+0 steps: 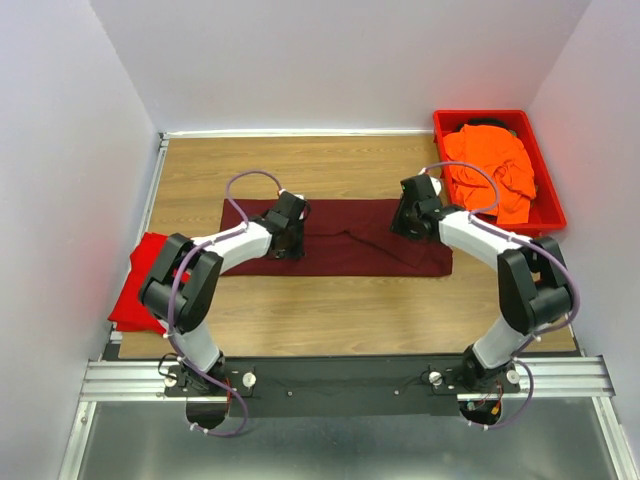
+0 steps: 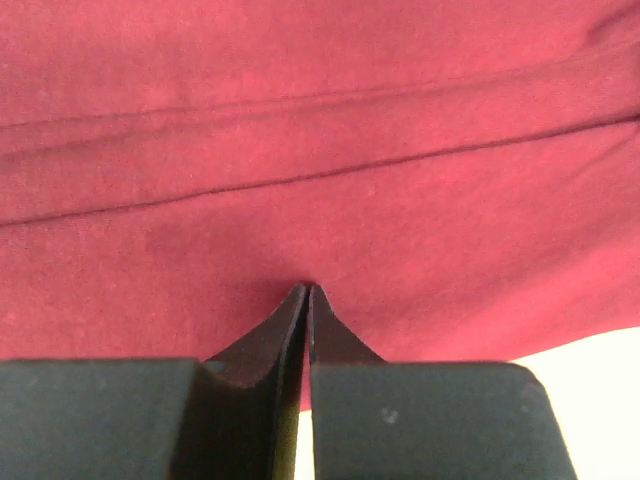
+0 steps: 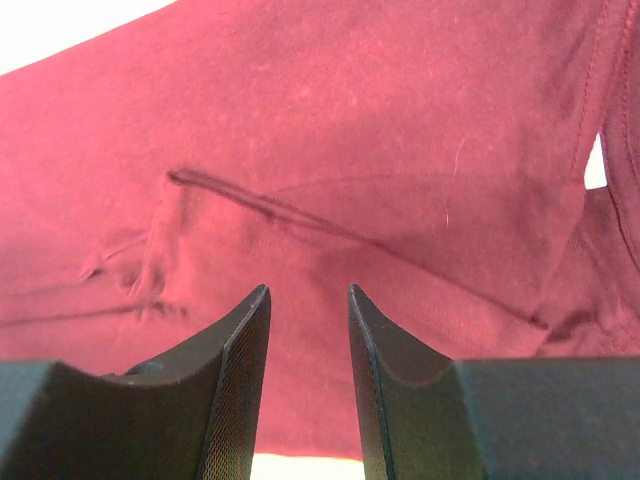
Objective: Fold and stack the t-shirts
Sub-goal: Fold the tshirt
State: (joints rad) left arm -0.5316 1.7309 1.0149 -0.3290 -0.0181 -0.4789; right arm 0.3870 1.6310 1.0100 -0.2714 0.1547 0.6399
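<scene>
The dark maroon t-shirt [image 1: 350,245] lies flat as a long rectangle across the middle of the table. My left gripper [image 1: 293,222] is down on its left part; in the left wrist view the jaws [image 2: 307,290] are shut with their tips pinched into the maroon cloth [image 2: 320,150]. My right gripper [image 1: 410,218] is over the shirt's right part; in the right wrist view it [image 3: 308,292] is open just above the maroon cloth [image 3: 350,130]. The bright red t-shirt [image 1: 135,290] lies folded flat at the table's left edge. The bright orange t-shirt [image 1: 490,170] lies crumpled in the bin.
The red plastic bin [image 1: 500,116] stands at the back right corner. The wooden table [image 1: 350,310] is walled by white panels on three sides. The arms' mounting rail runs along the near edge.
</scene>
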